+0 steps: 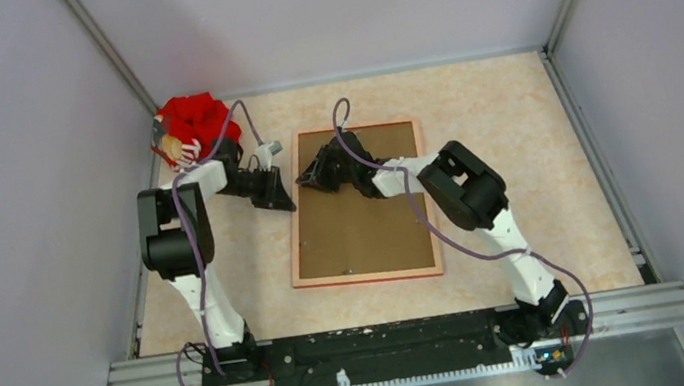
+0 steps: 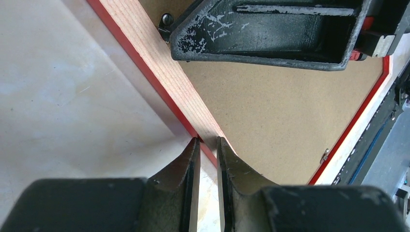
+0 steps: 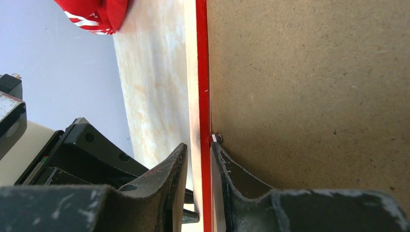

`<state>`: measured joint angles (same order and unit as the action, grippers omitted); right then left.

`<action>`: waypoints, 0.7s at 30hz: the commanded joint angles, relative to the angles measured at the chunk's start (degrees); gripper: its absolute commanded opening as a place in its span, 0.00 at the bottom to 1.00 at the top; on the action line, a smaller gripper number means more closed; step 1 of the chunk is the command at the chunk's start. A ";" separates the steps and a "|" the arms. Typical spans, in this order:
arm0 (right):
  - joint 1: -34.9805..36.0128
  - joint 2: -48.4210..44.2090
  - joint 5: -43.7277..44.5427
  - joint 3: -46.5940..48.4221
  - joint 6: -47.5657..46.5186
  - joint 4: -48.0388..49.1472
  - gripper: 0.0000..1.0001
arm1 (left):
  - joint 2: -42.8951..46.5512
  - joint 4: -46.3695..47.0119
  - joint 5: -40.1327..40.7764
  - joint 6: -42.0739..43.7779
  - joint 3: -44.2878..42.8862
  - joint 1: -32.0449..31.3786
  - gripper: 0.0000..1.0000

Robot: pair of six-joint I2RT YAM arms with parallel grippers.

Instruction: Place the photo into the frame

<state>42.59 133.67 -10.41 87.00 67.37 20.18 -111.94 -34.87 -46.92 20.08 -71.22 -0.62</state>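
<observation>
From overhead I am seeing the frame (image 1: 370,275) lying flat on the counter (image 1: 518,178) in the middle of the view, pale wood back upward, with the brown backing panel (image 1: 363,230) filling its opening. Both arms are reaching to its left side rail.

On the right wrist view I am watching the right fingers (image 3: 175,166) straddling the frame's side rail. They are open only a narrow slot, and the wood strip and its red edge are running straight down between the tips, which are looking pressed against both sides. A small metal tab (image 3: 216,138) is sitting just beside the inner tip, at the edge of the panel.

The left fingers (image 2: 186,164) are almost together, a thin gap between them. The rail is running diagonally from the upper left of that view into the gap, but I cannot tell whether they are gripping it.

A red bundle (image 1: 196,117) is lying in the counter's upper left corner, behind the left arm.
</observation>
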 commanded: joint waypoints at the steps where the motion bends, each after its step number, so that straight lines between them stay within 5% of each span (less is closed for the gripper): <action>1: 2.02 2.08 2.46 1.12 0.17 1.48 0.25 | 1.01 -0.75 -0.37 2.06 1.99 -0.69 0.23; 8: -2.91 -9.82 -3.24 -5.15 -2.05 -0.93 0.37 | 3.19 -3.69 -1.97 5.20 3.59 -0.74 0.23; 11: -6.92 -15.30 -3.84 -6.21 -8.41 -9.25 0.44 | 4.65 -4.26 -2.08 7.70 4.77 -0.77 0.24; 21: -23.84 -32.73 13.17 -11.30 -26.48 -36.46 0.74 | 7.06 -1.52 3.20 13.05 9.91 -4.29 0.24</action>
<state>24.21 107.04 -7.01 78.08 49.56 -4.82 -106.83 -36.99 -47.37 28.56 -64.45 -2.22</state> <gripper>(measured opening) 0.704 0.245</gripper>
